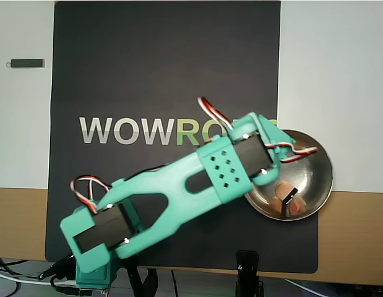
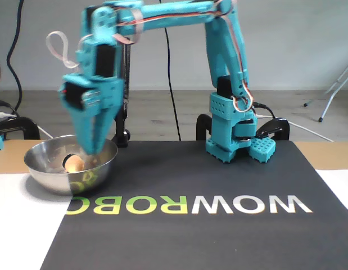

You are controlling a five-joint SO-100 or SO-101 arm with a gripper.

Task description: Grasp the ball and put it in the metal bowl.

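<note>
The metal bowl [image 1: 315,162] sits at the right edge of the black mat in the overhead view and at the left in the fixed view [image 2: 50,175]. The peach-tan ball [image 2: 74,163] lies low inside the bowl. In the overhead view it [image 1: 295,208] shows beside a black piece, with a peach reflection nearby. My teal gripper [image 2: 91,152] points down into the bowl, its tips right next to the ball. In the overhead view the gripper [image 1: 286,197] reaches over the bowl from the left. The fingers taper together in the fixed view. I cannot tell whether they pinch the ball.
The arm's base [image 2: 233,140] stands at the back of the black WOWROBO mat [image 2: 218,185]. A small dark bar [image 1: 27,63] lies on the white surface at the far left of the overhead view. Cables run behind the base.
</note>
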